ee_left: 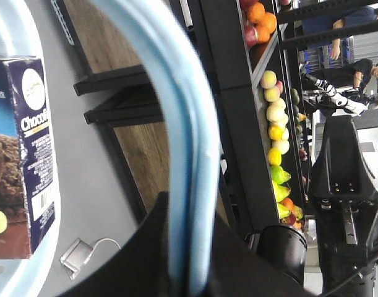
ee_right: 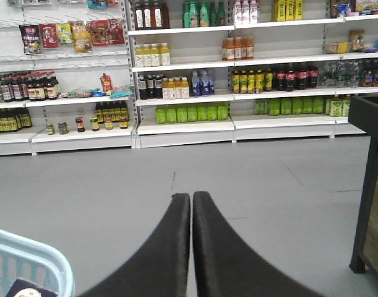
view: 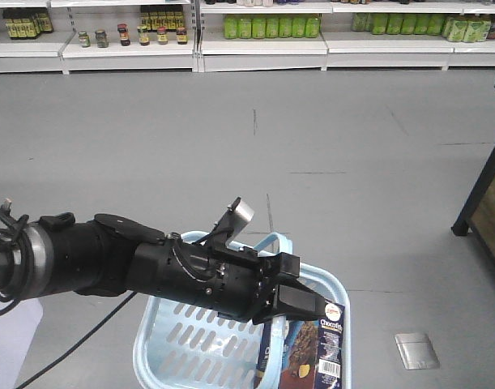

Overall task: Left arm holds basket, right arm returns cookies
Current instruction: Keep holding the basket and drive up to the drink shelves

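My left gripper (view: 308, 306) is shut on the light blue loop handle (view: 270, 243) of the basket (view: 332, 284) at the bottom centre of the front view. In the left wrist view the handle (ee_left: 189, 124) runs between the black jaws of the left gripper (ee_left: 190, 213). The dark cookies box (view: 316, 352) with "Choco" lettering stands inside the basket, and shows at the left of the left wrist view (ee_left: 21, 154). My right gripper (ee_right: 192, 201) is shut and empty, above the grey floor, with the basket corner (ee_right: 34, 257) at its lower left.
Supermarket shelves with bottles and jars (view: 271, 28) line the far wall. A dark wooden stand (view: 486, 203) is at the right. A small silver device (view: 416, 350) lies on the floor right of the basket. A fruit rack (ee_left: 275, 124) and a black arm part (ee_left: 343, 185) show beside it.
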Controlling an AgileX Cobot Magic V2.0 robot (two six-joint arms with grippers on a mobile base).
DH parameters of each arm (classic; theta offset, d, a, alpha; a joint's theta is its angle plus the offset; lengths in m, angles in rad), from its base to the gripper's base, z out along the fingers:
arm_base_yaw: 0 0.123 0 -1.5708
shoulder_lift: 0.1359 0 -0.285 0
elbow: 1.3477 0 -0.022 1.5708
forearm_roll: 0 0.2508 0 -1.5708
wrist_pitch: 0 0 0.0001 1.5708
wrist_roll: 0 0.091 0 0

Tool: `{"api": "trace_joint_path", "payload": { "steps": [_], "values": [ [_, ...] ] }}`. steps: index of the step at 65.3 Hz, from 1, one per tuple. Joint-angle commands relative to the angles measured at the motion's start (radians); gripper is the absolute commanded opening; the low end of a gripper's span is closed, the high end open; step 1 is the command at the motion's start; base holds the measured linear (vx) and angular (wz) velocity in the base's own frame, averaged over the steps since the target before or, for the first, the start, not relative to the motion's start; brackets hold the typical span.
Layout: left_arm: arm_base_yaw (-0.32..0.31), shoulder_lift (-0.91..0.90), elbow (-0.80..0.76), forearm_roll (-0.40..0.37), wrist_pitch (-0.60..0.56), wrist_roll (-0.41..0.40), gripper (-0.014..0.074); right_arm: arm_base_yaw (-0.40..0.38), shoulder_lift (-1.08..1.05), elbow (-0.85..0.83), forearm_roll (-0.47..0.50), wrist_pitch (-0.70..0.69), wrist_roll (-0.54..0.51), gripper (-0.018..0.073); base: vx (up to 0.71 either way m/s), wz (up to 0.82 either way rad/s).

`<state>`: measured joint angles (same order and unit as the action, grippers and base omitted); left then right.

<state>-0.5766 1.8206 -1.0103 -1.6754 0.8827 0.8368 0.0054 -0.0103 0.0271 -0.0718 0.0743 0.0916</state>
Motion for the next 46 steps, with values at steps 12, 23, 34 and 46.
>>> {"api": "trace_joint_path", "payload": {
  "steps": [12, 23, 34, 46],
  "values": [
    [0.000, -0.052, -0.028, -0.100, 0.063, 0.005, -0.0007, -0.004, -0.012, 0.004, -0.009, -0.074, 0.000, -0.0008, 0.31, 0.05],
    [0.000, -0.052, -0.028, -0.100, 0.063, 0.005, -0.0007, -0.004, -0.012, 0.004, -0.009, -0.074, 0.000, -0.0008, 0.32, 0.03],
    [0.000, -0.052, -0.028, -0.100, 0.063, 0.005, -0.0007, -0.004, -0.012, 0.004, -0.009, -0.074, 0.000, -0.0008, 0.32, 0.00],
    [0.000, -0.052, -0.028, -0.100, 0.063, 0.005, -0.0007, -0.004, -0.012, 0.004, -0.009, -0.074, 0.000, -0.0008, 0.32, -0.02]
  ]
}}
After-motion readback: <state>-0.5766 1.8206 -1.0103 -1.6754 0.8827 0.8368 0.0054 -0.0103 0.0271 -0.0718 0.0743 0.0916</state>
